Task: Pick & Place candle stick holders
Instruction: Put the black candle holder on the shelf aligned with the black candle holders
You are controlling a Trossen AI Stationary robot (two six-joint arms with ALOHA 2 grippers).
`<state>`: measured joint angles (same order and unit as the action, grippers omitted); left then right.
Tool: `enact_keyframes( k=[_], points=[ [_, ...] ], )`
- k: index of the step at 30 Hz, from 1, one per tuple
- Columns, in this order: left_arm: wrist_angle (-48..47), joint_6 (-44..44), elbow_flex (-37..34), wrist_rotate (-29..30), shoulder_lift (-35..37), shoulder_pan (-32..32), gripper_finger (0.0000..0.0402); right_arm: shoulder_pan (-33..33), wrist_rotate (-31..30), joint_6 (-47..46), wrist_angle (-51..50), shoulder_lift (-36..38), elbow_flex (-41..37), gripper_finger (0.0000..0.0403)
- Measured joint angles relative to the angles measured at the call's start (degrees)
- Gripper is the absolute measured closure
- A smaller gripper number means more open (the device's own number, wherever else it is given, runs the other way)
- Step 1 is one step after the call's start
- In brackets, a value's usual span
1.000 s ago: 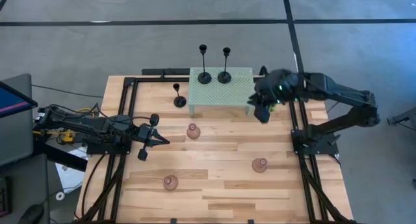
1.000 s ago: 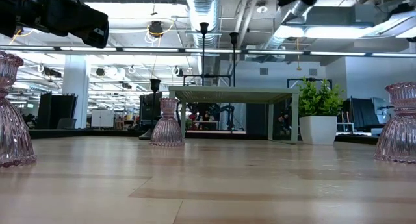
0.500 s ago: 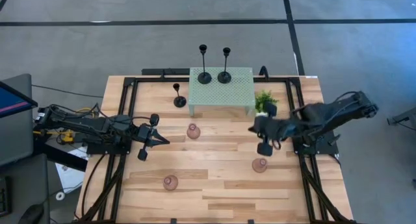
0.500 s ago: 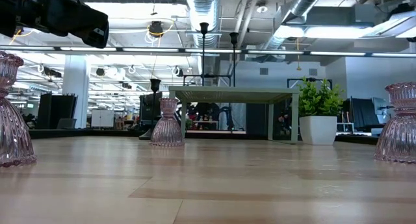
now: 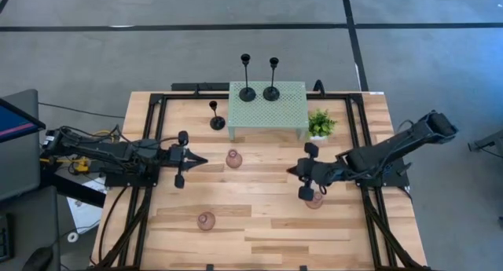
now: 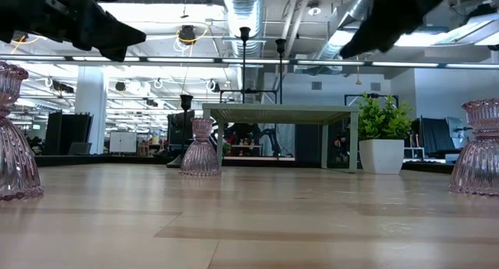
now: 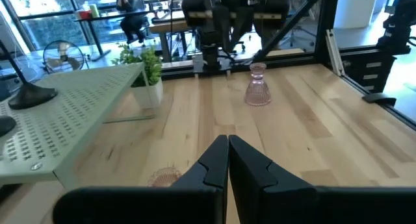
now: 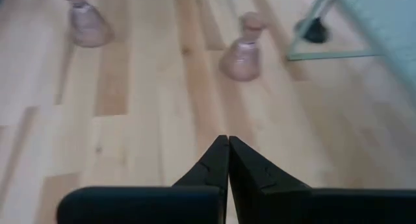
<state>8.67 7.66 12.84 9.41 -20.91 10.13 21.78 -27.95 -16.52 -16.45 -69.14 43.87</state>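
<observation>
Two black holders (image 5: 246, 93) (image 5: 271, 92) stand by their round bases on the pale green mesh stand (image 5: 267, 114). A third black holder (image 5: 217, 122) stands on the table left of the stand. Three pinkish holders stand upright on the table: mid-table (image 5: 233, 159), near right (image 5: 315, 199) and near left (image 5: 206, 220). My left gripper (image 5: 204, 159) is shut and empty, left of the mid-table pink holder and pointing at it. My right gripper (image 5: 291, 170) is shut and empty, pointing left above the table, just beyond the near-right pink holder.
A small green plant in a white pot (image 5: 320, 124) stands right of the mesh stand. Black frame rails (image 5: 153, 137) (image 5: 357, 137) run along both table sides. Bare wood lies between the mid-table pink holder and my right gripper and along the near edge (image 5: 259, 239).
My right gripper has swung from beside the mesh stand's right end, over the plant, toward the near edge and the table's middle, and has come down. It now points left beside the near-right pink holder. My left gripper has turned a little about its wrist. No holder has moved.
</observation>
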Motion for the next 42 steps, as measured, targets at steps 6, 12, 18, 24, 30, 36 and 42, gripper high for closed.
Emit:
enact_keyframes(
  k=[6, 12, 18, 24, 30, 36, 42],
  points=[
    [0.0, 0.0, 0.01, 3.88, -3.2, 0.02, 0.0389, -0.06, 5.03, 1.78, 19.27, -0.02, -9.31, 0.0402],
    [-0.09, 0.0, 0.0, 19.29, -9.46, -0.22, 0.0389, -0.06, 7.1, 4.29, 25.71, -0.02, -11.1, 0.0402],
    [0.77, -0.21, 0.0, 25.07, -14.81, -5.41, 0.0396, -0.07, 7.11, 4.66, 26.47, -0.02, -11.12, 0.0402],
    [1.65, 0.48, 0.0, 18.23, -15.69, -15.06, 0.0395, -0.04, 7.11, 4.64, 26.34, -0.02, -11.12, 0.0402],
    [1.68, 1.52, 0.0, -0.7, -15.71, -28.48, 0.0394, -0.04, 7.11, 4.62, 26.3, -0.02, -11.12, 0.0402],
    [1.88, 1.53, 0.0, -11.79, -15.91, -40.9, 0.0394, -0.04, 7.11, 4.49, 26.26, -0.02, -11.12, 0.0402],
    [5.53, 1.53, 0.0, -22.53, -19.0, -49.35, 0.0394, -0.2, 7.07, 4.49, 26.27, -0.02, -11.12, 0.0402]
  ],
)
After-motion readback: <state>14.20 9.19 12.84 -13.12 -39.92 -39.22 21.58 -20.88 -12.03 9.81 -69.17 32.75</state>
